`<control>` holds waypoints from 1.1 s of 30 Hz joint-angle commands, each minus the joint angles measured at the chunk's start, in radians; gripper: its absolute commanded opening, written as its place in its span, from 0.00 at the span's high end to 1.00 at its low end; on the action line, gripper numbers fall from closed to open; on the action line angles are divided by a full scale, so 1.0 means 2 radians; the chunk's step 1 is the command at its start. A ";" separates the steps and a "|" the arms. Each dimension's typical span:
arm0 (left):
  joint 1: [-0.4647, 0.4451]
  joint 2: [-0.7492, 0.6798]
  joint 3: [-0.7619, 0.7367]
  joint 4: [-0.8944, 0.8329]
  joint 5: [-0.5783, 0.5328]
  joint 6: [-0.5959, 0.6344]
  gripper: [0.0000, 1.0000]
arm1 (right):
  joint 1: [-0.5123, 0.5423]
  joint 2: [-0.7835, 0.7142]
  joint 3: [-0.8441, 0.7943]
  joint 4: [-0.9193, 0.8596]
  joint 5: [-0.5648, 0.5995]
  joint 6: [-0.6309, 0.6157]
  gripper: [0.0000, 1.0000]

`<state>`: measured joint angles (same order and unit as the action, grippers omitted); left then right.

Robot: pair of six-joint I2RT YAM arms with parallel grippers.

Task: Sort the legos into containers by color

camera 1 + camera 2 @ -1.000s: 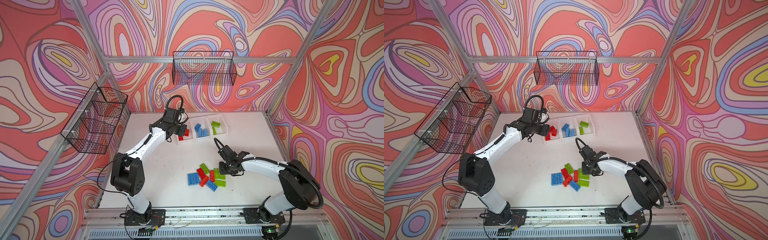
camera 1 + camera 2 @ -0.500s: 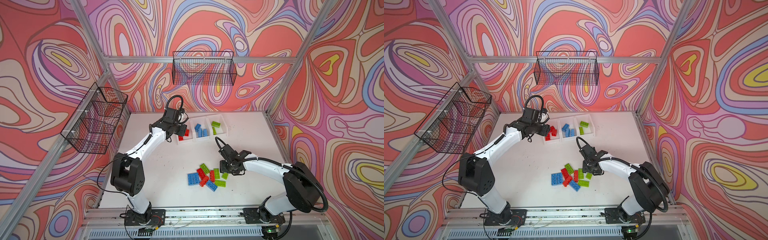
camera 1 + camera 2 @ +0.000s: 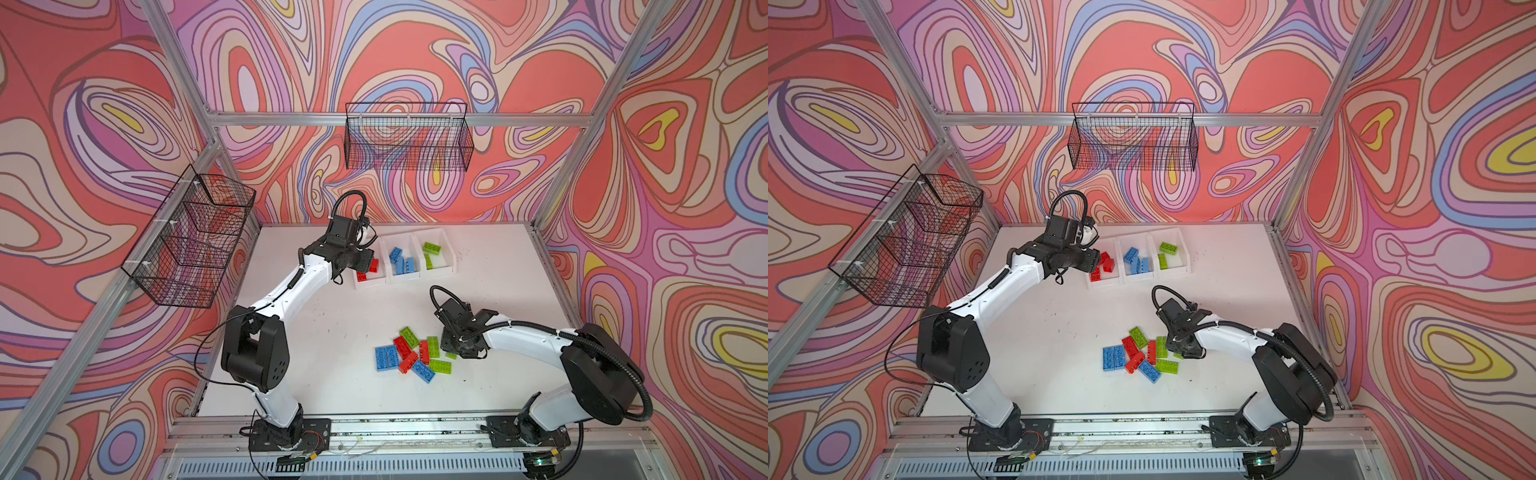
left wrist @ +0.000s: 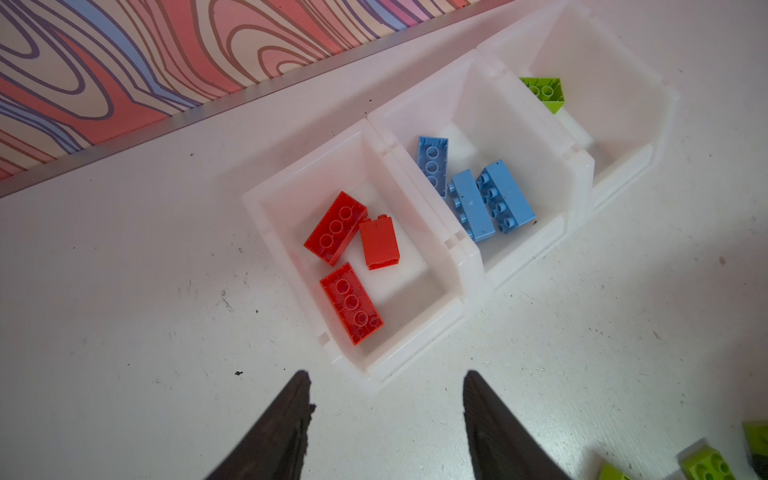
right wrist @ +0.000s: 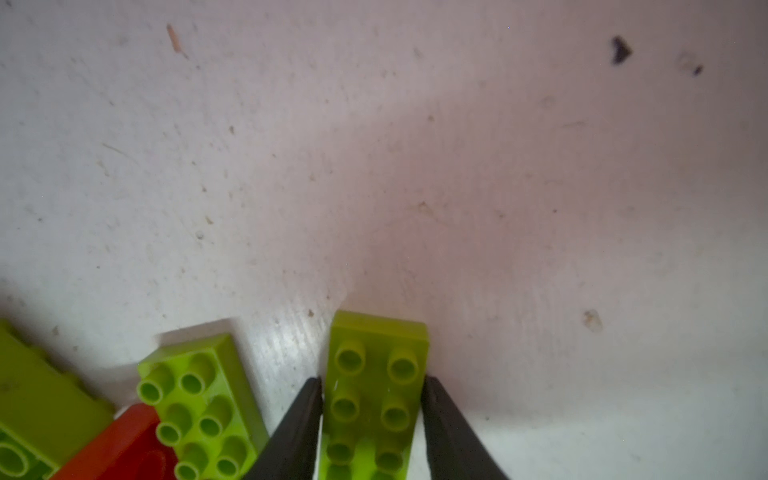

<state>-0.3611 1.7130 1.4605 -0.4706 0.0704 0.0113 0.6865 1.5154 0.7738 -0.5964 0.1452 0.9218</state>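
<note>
The right gripper (image 5: pixel 372 382) was down at the white tabletop (image 3: pixel 332 324), low and right of centre in both top views, at the right edge of a loose heap of red, blue and lime green studded plastic bricks (image 3: pixel 424 352). Its wrist view showed the two black fingers (image 5: pixel 299 419) pressed against the long sides of one lime green studded plastic brick (image 5: pixel 376 370), studs up, with the jaws narrowed to the brick's width. The brick seemed to lie flat on the table, though whether it had left the surface could not be told. Near it lay a second lime green brick (image 5: pixel 199 399), partly over a red brick (image 5: pixel 124 440).

In the heap, a pair of blue bricks (image 3: pixel 386 358) sat side by side at the left edge. Another blue brick (image 3: pixel 424 371) and a flat lime green brick (image 3: pixel 440 366) lay at the lower edge.

The left gripper (image 4: pixel 385 374) hung above centre in both top views, over the left end of a row of three joined white plastic open-top bins (image 3: pixel 405 279). Its jaws stood wide apart with nothing between them. The left bin (image 4: pixel 286 270) held three red bricks (image 4: pixel 351 303), the middle bin (image 4: pixel 528 253) three blue bricks (image 4: pixel 471 205), and the right bin (image 3: pixel 440 274) two lime green bricks (image 3: pixel 432 248).

Two black wire mesh baskets hung on the patterned walls, one at upper centre (image 3: pixel 409 143) and one at the left (image 3: pixel 191 237).
</note>
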 commanded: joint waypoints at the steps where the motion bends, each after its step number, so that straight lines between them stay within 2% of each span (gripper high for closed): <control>1: 0.000 0.000 0.008 -0.009 -0.001 0.003 0.39 | 0.004 0.008 0.006 -0.001 0.011 0.017 0.68; 4: -0.001 -0.001 0.005 -0.010 0.000 0.003 0.39 | 0.003 0.000 0.018 -0.008 0.018 0.010 0.75; 7: -0.004 -0.007 -0.004 -0.005 -0.006 0.009 0.39 | -0.005 -0.003 0.049 -0.017 0.031 -0.014 0.78; 11: -0.006 -0.025 -0.024 -0.004 0.002 0.001 0.39 | -0.045 0.010 0.121 -0.021 0.039 -0.081 0.78; 15: -0.008 -0.063 -0.089 0.015 0.023 -0.032 0.39 | -0.095 0.051 0.215 -0.001 0.039 -0.162 0.78; 19: -0.022 -0.110 -0.161 0.020 0.013 -0.094 0.40 | -0.133 0.118 0.312 0.009 0.026 -0.228 0.78; 23: -0.070 -0.145 -0.223 0.050 -0.038 -0.179 0.39 | -0.167 0.207 0.392 0.021 -0.010 -0.276 0.78; 26: -0.107 -0.141 -0.233 0.044 -0.060 -0.243 0.39 | -0.174 0.271 0.472 0.004 -0.026 -0.305 0.77; 29: -0.138 -0.139 -0.249 0.021 -0.076 -0.288 0.39 | -0.177 0.322 0.530 -0.012 -0.034 -0.321 0.76; 33: -0.153 -0.149 -0.291 0.023 -0.071 -0.341 0.39 | -0.178 0.358 0.567 0.002 -0.036 -0.316 0.76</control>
<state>-0.6609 1.4338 0.9272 -0.4042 -0.0387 -0.5251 0.3275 2.2086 1.8545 -0.5842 0.0956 0.3244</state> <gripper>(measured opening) 0.606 0.317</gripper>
